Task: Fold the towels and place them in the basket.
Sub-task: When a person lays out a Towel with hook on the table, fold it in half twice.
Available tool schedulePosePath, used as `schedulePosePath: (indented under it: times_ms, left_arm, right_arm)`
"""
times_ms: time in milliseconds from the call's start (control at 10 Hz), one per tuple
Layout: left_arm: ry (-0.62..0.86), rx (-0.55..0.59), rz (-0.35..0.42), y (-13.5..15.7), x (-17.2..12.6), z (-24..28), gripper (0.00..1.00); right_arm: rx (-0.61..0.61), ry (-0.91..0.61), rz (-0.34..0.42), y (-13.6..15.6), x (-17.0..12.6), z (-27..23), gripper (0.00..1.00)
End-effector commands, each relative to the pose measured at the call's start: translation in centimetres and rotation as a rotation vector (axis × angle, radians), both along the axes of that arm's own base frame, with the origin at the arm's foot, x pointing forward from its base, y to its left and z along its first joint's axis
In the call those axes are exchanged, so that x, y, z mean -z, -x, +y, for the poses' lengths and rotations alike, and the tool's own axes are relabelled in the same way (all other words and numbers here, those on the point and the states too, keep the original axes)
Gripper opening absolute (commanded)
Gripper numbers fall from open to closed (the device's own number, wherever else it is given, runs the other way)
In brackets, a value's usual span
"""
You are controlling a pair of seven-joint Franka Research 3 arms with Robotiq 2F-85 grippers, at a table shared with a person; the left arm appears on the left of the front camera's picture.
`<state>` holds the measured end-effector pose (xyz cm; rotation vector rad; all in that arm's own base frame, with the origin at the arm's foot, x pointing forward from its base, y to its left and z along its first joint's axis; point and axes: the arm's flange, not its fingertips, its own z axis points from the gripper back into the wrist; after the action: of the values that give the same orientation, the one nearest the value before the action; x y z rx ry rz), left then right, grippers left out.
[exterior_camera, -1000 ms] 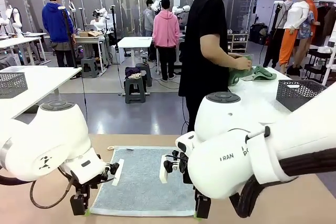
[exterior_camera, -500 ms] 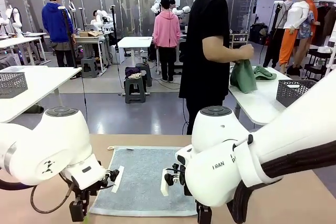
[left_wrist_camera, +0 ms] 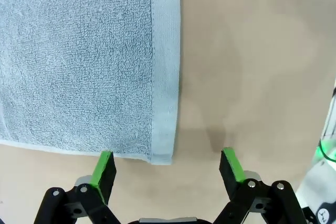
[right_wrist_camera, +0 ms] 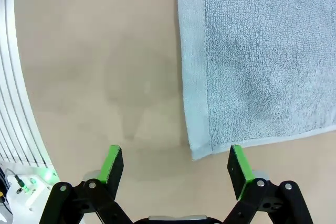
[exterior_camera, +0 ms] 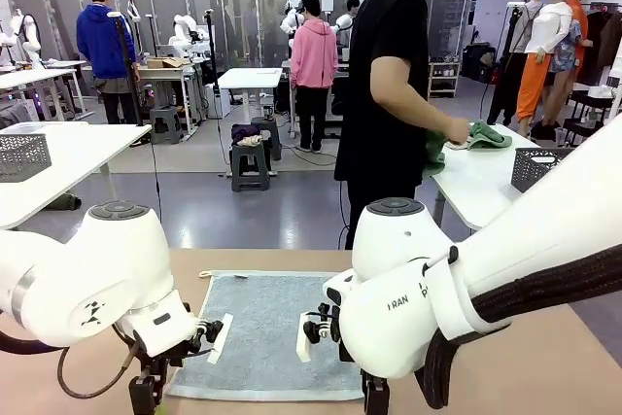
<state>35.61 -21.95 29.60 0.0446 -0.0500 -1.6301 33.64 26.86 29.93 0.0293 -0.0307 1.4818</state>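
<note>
I see the pale grey-blue towel (exterior_camera: 264,332) lying flat on the tan table (left_wrist_camera: 257,51) between my arms. The left gripper (left_wrist_camera: 168,166) hangs spread wide and empty over one near corner, and the right gripper (right_wrist_camera: 176,163) likewise over the other. Beyond, the person's hand (exterior_camera: 457,131) rests on a green towel (exterior_camera: 489,135).

Bare worktop (left_wrist_camera: 252,66) is available outside both near corners of the flat towel (left_wrist_camera: 79,51). Space above those corners is occupied by the left pincer (left_wrist_camera: 168,165) and right pincer (right_wrist_camera: 175,162), jaws spread.
</note>
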Motion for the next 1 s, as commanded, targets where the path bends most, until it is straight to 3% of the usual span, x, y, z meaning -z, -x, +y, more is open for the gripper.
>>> schedulePosePath:
  times_ms: [0,900]
  left_arm:
    - [0.001,-0.003,-0.001,-0.08,-0.02,0.11,1.00]
    - [0.072,0.000,0.018,-0.21,0.19,-0.43,1.00]
  right_arm:
    - [0.000,0.001,-0.002,0.15,0.04,-0.16,1.00]
    - [-0.023,0.012,-0.013,-0.75,0.89,0.71,1.00]
